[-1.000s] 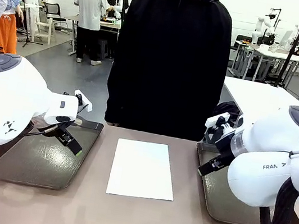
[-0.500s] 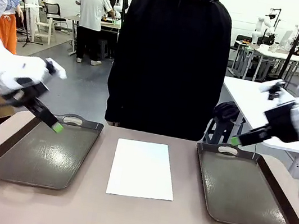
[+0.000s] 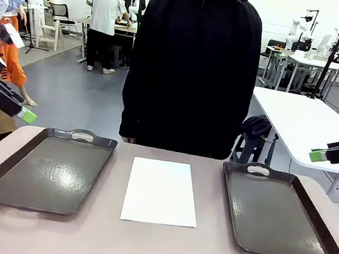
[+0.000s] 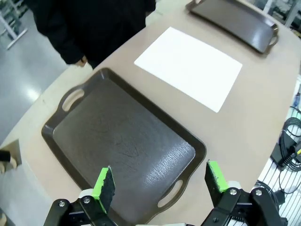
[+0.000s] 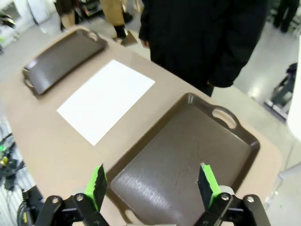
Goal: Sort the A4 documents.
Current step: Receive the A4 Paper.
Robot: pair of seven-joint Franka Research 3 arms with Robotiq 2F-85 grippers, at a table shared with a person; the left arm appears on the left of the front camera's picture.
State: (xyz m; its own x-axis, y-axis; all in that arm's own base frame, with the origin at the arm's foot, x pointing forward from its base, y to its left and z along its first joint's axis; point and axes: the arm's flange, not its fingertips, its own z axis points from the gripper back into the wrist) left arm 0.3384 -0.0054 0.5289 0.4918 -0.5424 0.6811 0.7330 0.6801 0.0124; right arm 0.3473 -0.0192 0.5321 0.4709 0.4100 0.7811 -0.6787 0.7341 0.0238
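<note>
Sorting looked unstarted to us: left jaws hung spread at the frame's left edge, the left tray [image 3: 46,172] lay bare, the A4 documents [image 3: 162,192] rested mid-frame on the counter [image 3: 150,249], the right tray [image 3: 278,215] lay bare, and right jaws hung spread at the right edge.

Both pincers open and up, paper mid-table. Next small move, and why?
Probably lower the left pincer toward the near edge of the paper. It and the right pincer are open, held high at the sides and gripping nothing, while the paper lies flat between the left tray and the right tray, in neither.
</note>
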